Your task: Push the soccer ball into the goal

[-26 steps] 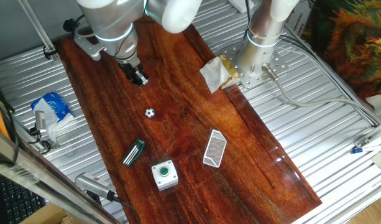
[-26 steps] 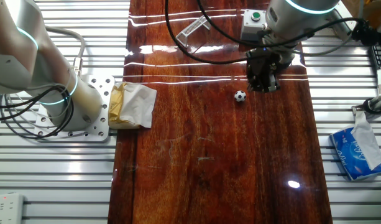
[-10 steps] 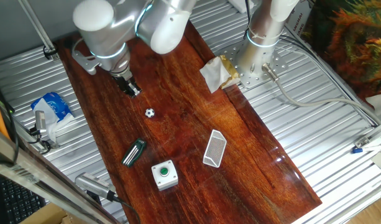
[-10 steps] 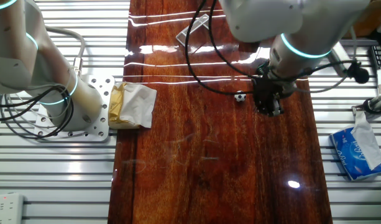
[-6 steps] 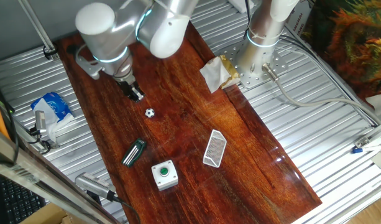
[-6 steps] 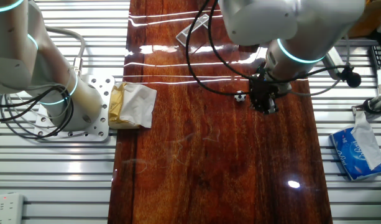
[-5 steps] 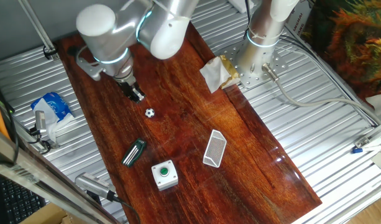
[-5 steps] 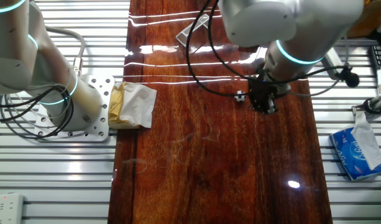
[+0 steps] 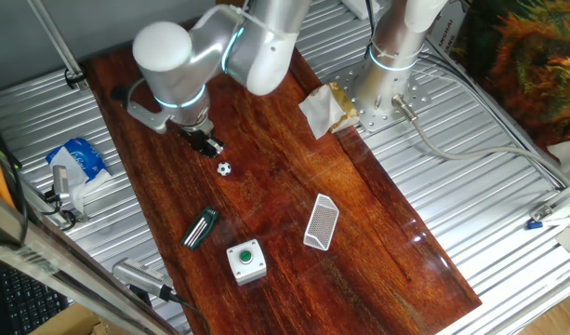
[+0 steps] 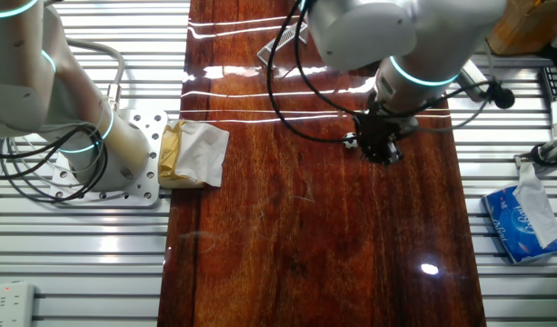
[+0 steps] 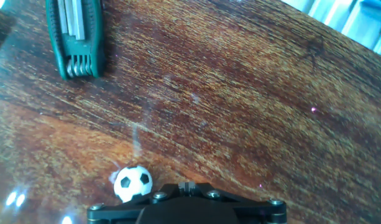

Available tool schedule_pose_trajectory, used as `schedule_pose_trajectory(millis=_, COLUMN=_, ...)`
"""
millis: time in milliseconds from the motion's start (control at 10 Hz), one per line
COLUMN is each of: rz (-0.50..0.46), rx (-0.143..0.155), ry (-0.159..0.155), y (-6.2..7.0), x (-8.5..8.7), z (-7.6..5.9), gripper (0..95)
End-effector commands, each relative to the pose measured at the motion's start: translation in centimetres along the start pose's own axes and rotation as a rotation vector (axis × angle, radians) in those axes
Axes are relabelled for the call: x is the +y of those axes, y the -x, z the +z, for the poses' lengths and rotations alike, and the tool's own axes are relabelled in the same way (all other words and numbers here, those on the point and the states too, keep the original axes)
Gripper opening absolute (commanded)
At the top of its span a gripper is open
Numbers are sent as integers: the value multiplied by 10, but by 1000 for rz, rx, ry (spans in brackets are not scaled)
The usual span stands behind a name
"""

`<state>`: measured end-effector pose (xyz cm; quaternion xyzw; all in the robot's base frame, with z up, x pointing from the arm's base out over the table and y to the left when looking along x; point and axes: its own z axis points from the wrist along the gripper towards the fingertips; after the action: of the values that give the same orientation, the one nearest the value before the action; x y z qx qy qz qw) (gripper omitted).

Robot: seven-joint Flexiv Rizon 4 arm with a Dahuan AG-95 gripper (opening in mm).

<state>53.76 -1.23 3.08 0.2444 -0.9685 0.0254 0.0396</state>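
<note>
honestly nothing readable here. there's some red print on the white box at the back edge of one fixed view, but it's way too small and cut off to make out. no labels, brands or numbers legible on anything else

Bright, even overhead light fills both fixed views. White glare streaks cross the glossy wooden tabletop beyond the arm, with a small hotspot nearer. The hand view is soft, slightly blurred toward its edges.
</note>
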Motion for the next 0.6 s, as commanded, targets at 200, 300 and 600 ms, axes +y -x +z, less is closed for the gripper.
schedule_pose_trajectory(millis=200, rz=185, rx=-12, ry=41, y=0, x=0, z=4, gripper=0)
schedule_pose_trajectory(millis=300, rz=201, rx=-14, ry=47, y=0, x=0, z=4, gripper=0)
schedule_pose_trajectory(millis=600, rz=221, rx=-14, ry=50, y=3, x=4, z=6, gripper=0)
